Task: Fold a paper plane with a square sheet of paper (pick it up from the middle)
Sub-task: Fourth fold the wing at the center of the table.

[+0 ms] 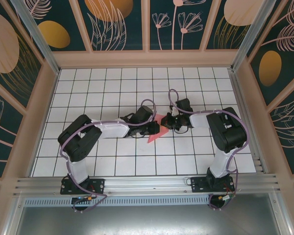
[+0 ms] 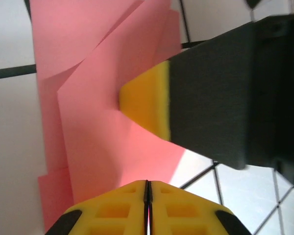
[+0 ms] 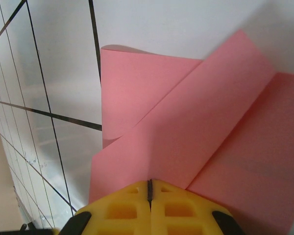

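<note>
left pincer (image 2: 147, 186) closing over creased paper (image 2: 88, 127), right pincer (image 3: 149, 187) clenched on it, its pad (image 2: 146, 105) seen alongside.

One square sheet of paper (image 1: 153, 137) — two claws: left claw (image 1: 155, 128), right claw (image 1: 168, 122) — one tiled table (image 1: 112, 164).
</note>
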Controlling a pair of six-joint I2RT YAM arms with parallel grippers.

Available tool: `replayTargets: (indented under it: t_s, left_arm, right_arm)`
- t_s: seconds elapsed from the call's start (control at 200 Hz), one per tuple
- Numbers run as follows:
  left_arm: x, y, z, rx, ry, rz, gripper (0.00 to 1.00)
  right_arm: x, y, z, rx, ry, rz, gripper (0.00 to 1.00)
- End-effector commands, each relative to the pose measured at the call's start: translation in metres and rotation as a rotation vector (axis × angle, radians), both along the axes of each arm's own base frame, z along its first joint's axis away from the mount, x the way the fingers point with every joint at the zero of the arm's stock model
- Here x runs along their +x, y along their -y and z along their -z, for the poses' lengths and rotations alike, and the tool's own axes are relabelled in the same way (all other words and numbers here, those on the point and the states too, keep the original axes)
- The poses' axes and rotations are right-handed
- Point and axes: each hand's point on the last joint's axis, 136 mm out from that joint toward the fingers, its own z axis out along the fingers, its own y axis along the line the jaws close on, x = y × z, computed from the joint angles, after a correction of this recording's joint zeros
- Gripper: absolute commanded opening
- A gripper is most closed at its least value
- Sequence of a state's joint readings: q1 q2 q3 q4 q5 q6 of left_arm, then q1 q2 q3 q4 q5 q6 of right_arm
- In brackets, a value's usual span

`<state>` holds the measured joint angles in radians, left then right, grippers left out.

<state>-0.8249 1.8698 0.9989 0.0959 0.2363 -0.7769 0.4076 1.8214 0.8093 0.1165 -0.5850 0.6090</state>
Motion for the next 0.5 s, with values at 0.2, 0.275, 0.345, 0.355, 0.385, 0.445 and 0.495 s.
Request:
replayTargets:
  t_s: [0.2,0.275,0.345,0.355,0.385,0.445,0.495]
  left_arm:
    - [-0.012,-0.015,0.028,0.088,-0.040,0.020,0.08]
    - [-0.024,-0.026,0.037,0.116,-0.066,0.034,0.08]
    - [-0.032,-0.031,0.039,0.129,-0.077,0.058,0.08]
    - [-0.033,-0.032,0.039,0.129,-0.078,0.064,0.08]
    - [-0.037,-0.033,0.039,0.126,-0.081,0.083,0.07]
    - [-0.044,-0.036,0.039,0.129,-0.083,0.115,0.07]
    - [-0.049,-0.040,0.039,0.141,-0.079,0.140,0.07]
  right_arm:
    - [-0.035,0.041,0.069,-0.255,-0.166,0.051,0.03]
    - [-0.035,0.042,0.069,-0.259,-0.169,0.052,0.03]
    - [-0.035,0.043,0.070,-0.263,-0.172,0.054,0.03]
    - [-0.035,0.043,0.070,-0.264,-0.173,0.054,0.03]
    - [-0.035,0.043,0.071,-0.266,-0.175,0.055,0.03]
    - [-0.035,0.044,0.071,-0.269,-0.177,0.056,0.03]
    - [-0.035,0.044,0.072,-0.272,-0.179,0.056,0.03]
